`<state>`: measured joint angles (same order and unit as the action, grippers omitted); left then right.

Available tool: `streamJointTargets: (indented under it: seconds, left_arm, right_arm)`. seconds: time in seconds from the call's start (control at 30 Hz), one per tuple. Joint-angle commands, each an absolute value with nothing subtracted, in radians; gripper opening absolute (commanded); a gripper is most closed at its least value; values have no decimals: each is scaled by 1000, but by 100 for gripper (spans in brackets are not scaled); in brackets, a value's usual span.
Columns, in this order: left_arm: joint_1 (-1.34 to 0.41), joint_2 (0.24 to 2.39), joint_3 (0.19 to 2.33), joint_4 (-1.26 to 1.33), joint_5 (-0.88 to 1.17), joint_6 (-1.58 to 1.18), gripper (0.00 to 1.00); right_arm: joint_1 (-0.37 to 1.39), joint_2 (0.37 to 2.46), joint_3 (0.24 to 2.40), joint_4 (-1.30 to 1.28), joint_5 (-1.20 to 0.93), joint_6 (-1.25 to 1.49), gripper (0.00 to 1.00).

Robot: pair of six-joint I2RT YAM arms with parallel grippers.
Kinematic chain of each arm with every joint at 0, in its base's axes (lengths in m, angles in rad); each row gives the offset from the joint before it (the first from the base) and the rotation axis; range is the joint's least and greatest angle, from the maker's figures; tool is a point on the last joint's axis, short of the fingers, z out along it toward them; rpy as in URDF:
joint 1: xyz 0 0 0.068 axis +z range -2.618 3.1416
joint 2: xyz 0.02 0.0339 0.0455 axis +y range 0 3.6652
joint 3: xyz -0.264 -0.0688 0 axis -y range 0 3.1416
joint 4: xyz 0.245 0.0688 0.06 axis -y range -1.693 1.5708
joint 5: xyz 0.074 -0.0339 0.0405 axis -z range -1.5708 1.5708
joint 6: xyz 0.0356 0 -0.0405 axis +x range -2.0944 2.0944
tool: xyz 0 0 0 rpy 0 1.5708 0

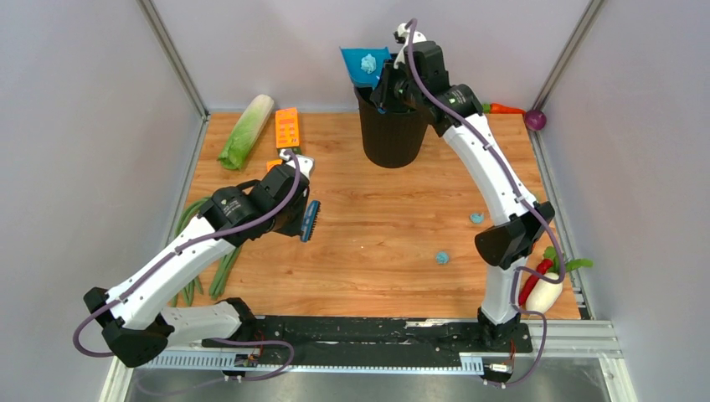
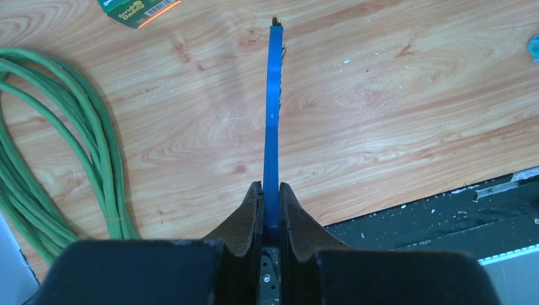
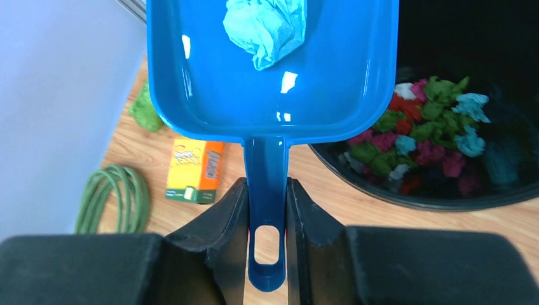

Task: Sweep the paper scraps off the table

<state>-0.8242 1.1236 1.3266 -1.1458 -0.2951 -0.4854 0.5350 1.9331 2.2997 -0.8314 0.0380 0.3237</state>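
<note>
Blue plastic fills the upper middle of the right wrist view. The dustpan [image 3: 210,82], its front lip cut off by the top edge, carries one crumpled teal wad of the paper scraps [image 3: 267,28]. The right end effector [image 3: 267,190] is clamped on the dustpan's handle and holds it raised beside the black bin [image 3: 381,190]. The bin's far interior is lost in shadow, but coloured paper wads [image 3: 432,121] show inside. From above, the arm's wrist hides those fingers.

Two more scraps lie apart on the table [image 1: 377,193]: one scrap [image 1: 476,218] near the right arm's elbow, another scrap [image 1: 441,257] nearer the front edge.

The left end effector [image 2: 271,190] is closed tight on the blue brush [image 2: 273,114], seen edge-on, so only a few bristles show at its tip and along its right side. A teal scrap [image 2: 534,47] is cropped at that view's right edge. Green beans [image 2: 63,127] lie at the left, partly out of frame.
</note>
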Motion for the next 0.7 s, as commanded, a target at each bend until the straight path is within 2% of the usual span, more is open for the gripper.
streamJointTargets:
  seconds: [0.0,0.27,0.5,0.67]
  left_arm:
    - [-819,1109,1351,-1147,-310,-497,0]
    - [-821,1140,1387,-1138,-310,-489,0]
    - [-821,1137,1385,-1129,-298,-500,0]
    - [-821,1117,1358,-1126,-295,-517,0]
  right_arm:
    - [491,1927,2306,-704,-130,428,0]
    - [379,1884,2146,-499,-402,656,0]
    - [282,1839,1955,-174,-613,963,0]
    - [247,1830,1858,35,-689,1118,0]
